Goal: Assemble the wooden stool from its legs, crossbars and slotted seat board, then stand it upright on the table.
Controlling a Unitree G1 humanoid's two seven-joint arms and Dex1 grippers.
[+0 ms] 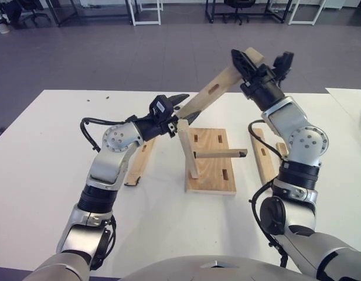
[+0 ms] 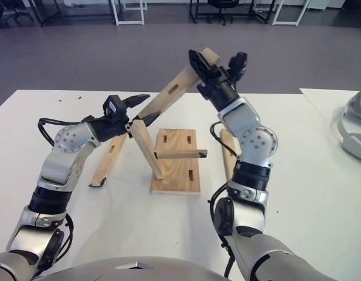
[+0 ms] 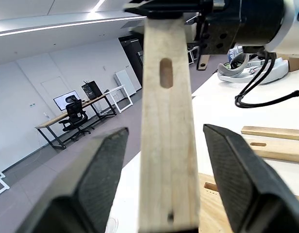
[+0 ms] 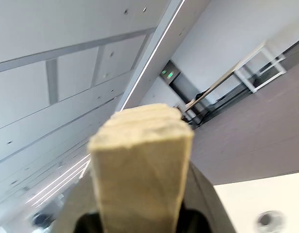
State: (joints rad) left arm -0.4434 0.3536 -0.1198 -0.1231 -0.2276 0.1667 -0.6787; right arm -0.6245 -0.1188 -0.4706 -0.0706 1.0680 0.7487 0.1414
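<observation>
At eleven o'clock of the seat board (image 1: 218,175), the left gripper (image 1: 185,108) has its fingers spread either side of the slanted leg's (image 1: 218,86) lower end, not pinching it. At one o'clock, the right gripper (image 1: 255,65) clamps that leg's upper end. The left should keep opening and let the leg go, then the right should guide the tip to a free slot, clear of the standing leg (image 1: 187,149) and crossbar (image 1: 218,154).

The seat board (image 1: 213,175) and raised leg (image 1: 215,91) are pale grained wood with dark slots. The table (image 1: 46,152) is white.
</observation>
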